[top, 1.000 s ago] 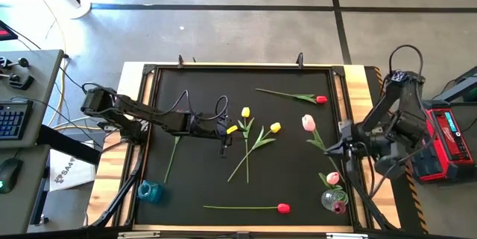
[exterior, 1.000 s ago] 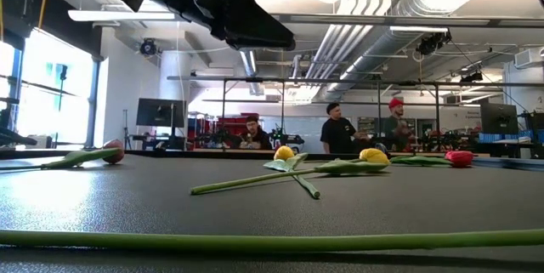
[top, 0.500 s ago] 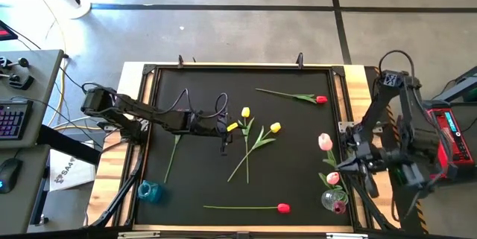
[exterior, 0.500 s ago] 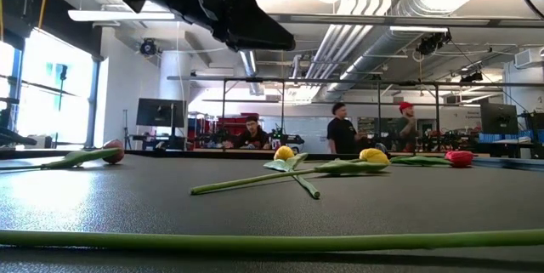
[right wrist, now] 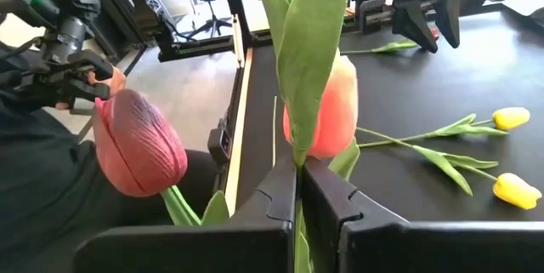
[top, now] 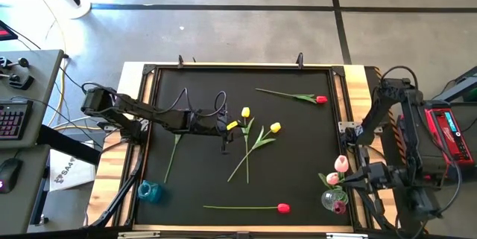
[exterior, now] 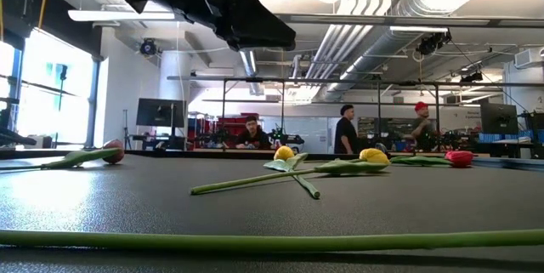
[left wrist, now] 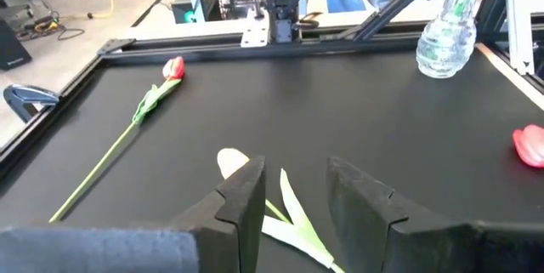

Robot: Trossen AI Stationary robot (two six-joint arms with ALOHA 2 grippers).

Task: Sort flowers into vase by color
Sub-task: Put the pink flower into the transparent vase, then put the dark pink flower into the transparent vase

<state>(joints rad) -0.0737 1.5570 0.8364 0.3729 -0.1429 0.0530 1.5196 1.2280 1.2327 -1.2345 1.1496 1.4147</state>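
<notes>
Flowers are being sorted by colour, and the step in hand is the delivery of a pink tulip (top: pixel 341 164) to the clear vase (top: pixel 333 200) that stands at the near right corner of the black mat (top: pixel 201 187). The right gripper (right wrist: pixel 298 190) has its fingers pinched tight on this tulip's stem, and in the right wrist view its stem and leaves rise straight out of the closed fingers, beside two pink buds (right wrist: pixel 139 143) that already stand in the vase. From above, the held bud hangs just beside the vase, on its far side, so the stem seems close to the mouth but not yet in it. The next move, by this reading, calls for bringing the stem end over the narrow opening, lowering it past the two flowers already inside without knocking the vase, and only then letting go. The left gripper (left wrist: pixel 293 192) hovers with its fingers partly apart and empty, well away from the vase toward the middle of the mat, over the leaves of the yellow tulips (top: pixel 257 136). Three red tulips (top: pixel 282 208) lie scattered farther from the vase, and a blue vase (top: pixel 150 190) stands at the opposite near corner.
</notes>
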